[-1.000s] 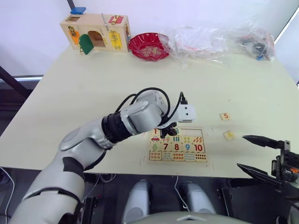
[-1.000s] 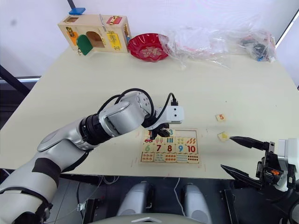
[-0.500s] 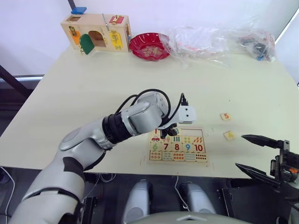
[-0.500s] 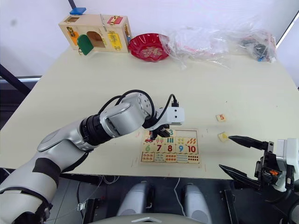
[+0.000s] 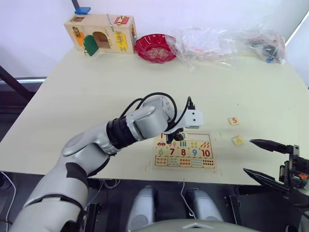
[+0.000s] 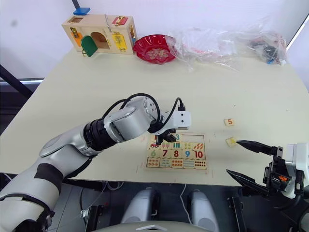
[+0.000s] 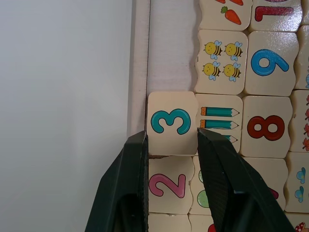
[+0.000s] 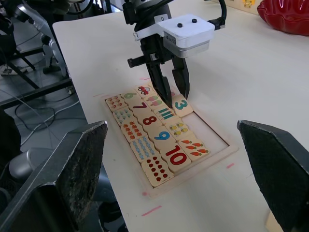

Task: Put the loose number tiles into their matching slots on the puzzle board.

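The puzzle board (image 5: 201, 137) lies near the table's front edge, its lower rows filled with tiles 6 to 10 and picture tiles. My left gripper (image 7: 170, 133) is down at the matching slots (image 7: 169, 48) in the top row. Its fingers (image 8: 165, 94) press both sides of the number 3 tile (image 7: 171, 122), which sits beside the 2 tile (image 7: 166, 186). Two loose number tiles lie to the right of the board: a 5 tile (image 5: 233, 121) and another tile (image 5: 237, 140). My right gripper (image 5: 248, 155) hangs open over the table's front right part, close to that tile.
A wooden box with coloured doors (image 5: 100, 32), a red bowl (image 5: 155, 47) and crumpled clear plastic bags (image 5: 217, 41) line the table's far edge. Bare tabletop lies between them and the board.
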### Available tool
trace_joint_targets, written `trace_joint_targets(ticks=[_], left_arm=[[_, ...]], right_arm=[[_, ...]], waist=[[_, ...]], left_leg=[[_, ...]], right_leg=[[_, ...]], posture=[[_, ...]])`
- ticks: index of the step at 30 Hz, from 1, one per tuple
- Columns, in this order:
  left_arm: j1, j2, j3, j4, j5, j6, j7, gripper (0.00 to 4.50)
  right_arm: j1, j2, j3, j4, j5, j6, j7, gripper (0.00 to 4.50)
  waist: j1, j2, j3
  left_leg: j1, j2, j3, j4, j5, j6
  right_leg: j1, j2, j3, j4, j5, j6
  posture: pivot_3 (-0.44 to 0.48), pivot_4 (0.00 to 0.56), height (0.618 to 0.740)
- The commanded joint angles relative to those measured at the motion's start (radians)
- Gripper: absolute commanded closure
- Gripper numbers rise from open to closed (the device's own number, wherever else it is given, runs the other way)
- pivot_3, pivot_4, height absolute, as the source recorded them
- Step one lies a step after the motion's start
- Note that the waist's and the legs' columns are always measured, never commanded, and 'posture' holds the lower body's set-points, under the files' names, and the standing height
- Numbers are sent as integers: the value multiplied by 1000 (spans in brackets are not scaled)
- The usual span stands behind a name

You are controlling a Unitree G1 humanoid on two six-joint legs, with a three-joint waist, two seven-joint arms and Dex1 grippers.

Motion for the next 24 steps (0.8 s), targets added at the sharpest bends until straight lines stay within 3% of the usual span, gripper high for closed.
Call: trace_joint_targets(ticks=[1,3,11,16,24], left_arm=[[-18,-8,10,-13,-13,1,-9,2114],[-28,-6,29,-17,-27,12,-16,1181],[-88,48,183,-14,-132,18,-80,1181],[28,87,353,-7,-194,-177,-107,1181],[210,80,462,113,-203,-521,-157,1181]], right_arm=[[0,0,-18,-33,27,2,-6,0],[0,1,-16,-36,31,7,-9,0],[-8,2,-5,-36,33,7,-15,0],[-20,-1,1,-32,32,6,-17,0],[-18,-2,-6,-24,33,6,-6,0]], waist=[[0,0,0],[0,0,0],[-1,1,0],[-4,4,-1],[0,6,-1]], left_leg=[[0,0,0,0,0,0],[-1,0,-1,0,0,0],[-1,0,-2,0,0,0],[-1,0,-1,0,0,0],[-2,-1,-2,1,0,0]], right_leg=[[0,0,0,0,0,0],[0,0,-1,0,0,0],[0,0,-2,0,0,0],[0,0,-1,-1,0,0],[0,0,-1,0,2,-3]], posture=[[0,150,740],[0,150,740],[0,150,740],[0,150,740],[0,150,740]])
